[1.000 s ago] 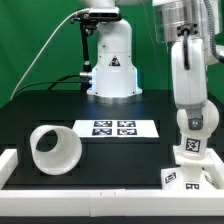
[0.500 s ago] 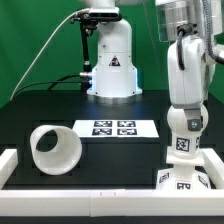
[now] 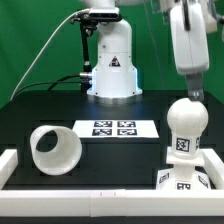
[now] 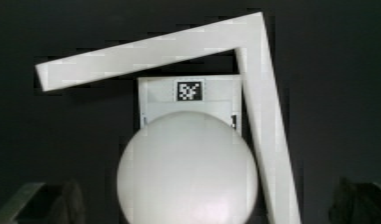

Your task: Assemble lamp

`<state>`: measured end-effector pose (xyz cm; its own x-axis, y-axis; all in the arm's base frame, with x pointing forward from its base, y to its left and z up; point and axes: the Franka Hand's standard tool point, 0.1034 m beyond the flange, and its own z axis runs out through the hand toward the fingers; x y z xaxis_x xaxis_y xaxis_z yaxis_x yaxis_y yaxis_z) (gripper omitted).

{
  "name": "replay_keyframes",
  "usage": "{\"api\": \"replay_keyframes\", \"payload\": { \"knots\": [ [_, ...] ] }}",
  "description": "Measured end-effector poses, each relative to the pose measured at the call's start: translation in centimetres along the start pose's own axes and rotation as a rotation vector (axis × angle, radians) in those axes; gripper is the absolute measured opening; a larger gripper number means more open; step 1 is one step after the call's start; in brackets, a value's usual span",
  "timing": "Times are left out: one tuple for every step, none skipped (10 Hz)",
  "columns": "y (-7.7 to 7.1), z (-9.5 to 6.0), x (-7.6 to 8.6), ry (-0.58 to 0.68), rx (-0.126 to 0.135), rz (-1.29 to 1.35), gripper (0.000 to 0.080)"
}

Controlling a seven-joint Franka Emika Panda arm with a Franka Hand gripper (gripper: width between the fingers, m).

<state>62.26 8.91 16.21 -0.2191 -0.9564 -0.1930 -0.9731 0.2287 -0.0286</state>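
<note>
The lamp bulb [image 3: 186, 120] stands upright with its stem on the flat square base [image 3: 190, 181] at the exterior view's lower right. My gripper [image 3: 192, 97] hangs just above the bulb's ball head, open and holding nothing. In the wrist view the bulb [image 4: 187, 165] fills the middle, and my dark fingers [image 4: 30, 205] sit wide apart at either side of it. The base's tag [image 4: 190, 92] shows beyond the ball. The cup-like shade [image 3: 52, 150] lies on its side at the exterior view's left, opening toward the camera.
The marker board [image 3: 113, 128] lies mid-table. The glossy white robot pedestal [image 3: 112, 65] stands behind it. A white rail [image 3: 16, 164] borders the table's front and sides; its corner [image 4: 169, 50] shows in the wrist view beside the base.
My gripper was down around the bulb's ball head. It has let go and risen straight up; the bulb stays standing on the base.
</note>
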Motion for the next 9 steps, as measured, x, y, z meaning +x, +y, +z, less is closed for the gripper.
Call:
{"api": "replay_keyframes", "payload": {
  "knots": [
    [0.1,0.2,0.0,0.002,-0.004,-0.001,0.0698],
    [0.1,0.2,0.0,0.002,-0.004,-0.001,0.0698],
    [0.1,0.3,0.0,0.003,-0.005,-0.001,0.0698],
    [0.2,0.2,0.5,0.002,-0.015,-0.081,0.0698],
    [0.1,-0.3,1.9,-0.002,-0.034,-0.198,0.0698],
    [-0.2,-1.1,3.0,-0.007,-0.034,-0.268,0.0698],
    [-0.2,-1.7,4.1,-0.008,-0.028,-0.365,0.0698],
    [-0.5,-2.2,5.7,-0.009,-0.029,-0.545,0.0698],
    [-0.7,-2.4,6.8,-0.013,-0.039,-0.669,0.0698]
  ]
}}
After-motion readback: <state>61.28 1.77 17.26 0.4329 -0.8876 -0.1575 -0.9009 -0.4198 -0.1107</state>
